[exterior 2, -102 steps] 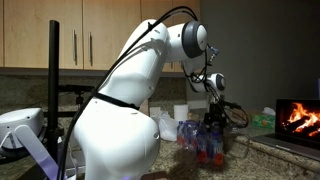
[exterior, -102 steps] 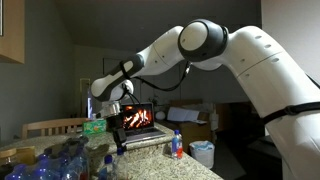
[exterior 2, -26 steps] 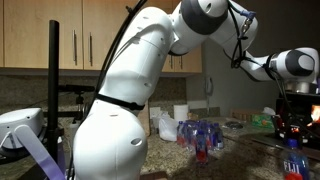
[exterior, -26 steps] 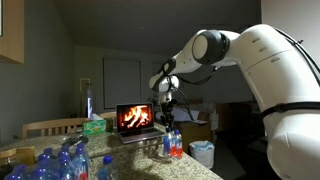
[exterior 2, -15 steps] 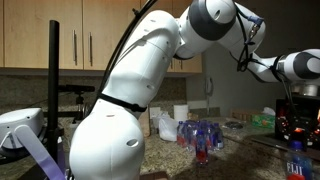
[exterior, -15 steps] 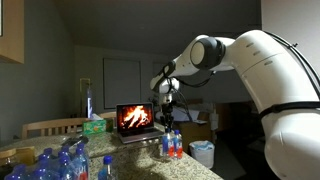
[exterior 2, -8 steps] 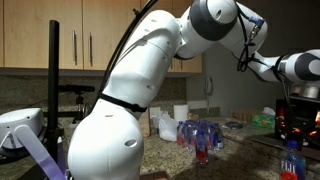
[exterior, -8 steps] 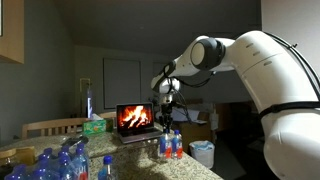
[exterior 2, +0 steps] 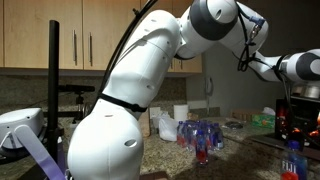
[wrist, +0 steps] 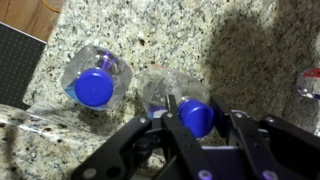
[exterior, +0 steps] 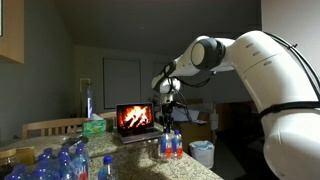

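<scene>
Gripper (wrist: 197, 124) nearly closed, fingers (wrist: 171, 128) pinching a bottle (wrist: 158, 88) by its cap (wrist: 197, 115); second bottle (wrist: 95, 85) at nine o'clock.

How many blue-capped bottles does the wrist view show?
2: held bottle in the gripper, free bottle beside it on the counter. A cut-off thing at the right edge may be another.

Speckled granite counter (wrist: 250, 40) under blue-capped bottles (wrist: 95, 88), laptop (exterior: 136, 121)
</scene>
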You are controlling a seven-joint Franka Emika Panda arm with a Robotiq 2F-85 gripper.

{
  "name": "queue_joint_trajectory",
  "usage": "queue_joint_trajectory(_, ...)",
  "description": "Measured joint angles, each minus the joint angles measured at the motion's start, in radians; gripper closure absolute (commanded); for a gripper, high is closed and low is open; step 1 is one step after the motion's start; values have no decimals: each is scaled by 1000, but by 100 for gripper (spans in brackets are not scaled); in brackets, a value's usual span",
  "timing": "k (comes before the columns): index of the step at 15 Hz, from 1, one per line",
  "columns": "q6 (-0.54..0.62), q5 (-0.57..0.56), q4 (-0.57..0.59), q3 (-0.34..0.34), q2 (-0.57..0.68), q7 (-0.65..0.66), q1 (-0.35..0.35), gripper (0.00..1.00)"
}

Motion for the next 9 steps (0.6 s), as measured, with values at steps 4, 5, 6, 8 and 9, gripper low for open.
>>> queue_joint_trajectory(4,0,0,0,-4,0,19,-5,85)
queue_joint_trajectory(5,0,0,0,-5,0,23,-8,85)
queue_joint_trajectory(6,0,0,0,-6,0,26,-11,85)
queue_joint_trajectory(8,0,0,0,-11,0,36,-14,85)
queue_joint_trajectory(9,0,0,0,-12,0,41,-16,85)
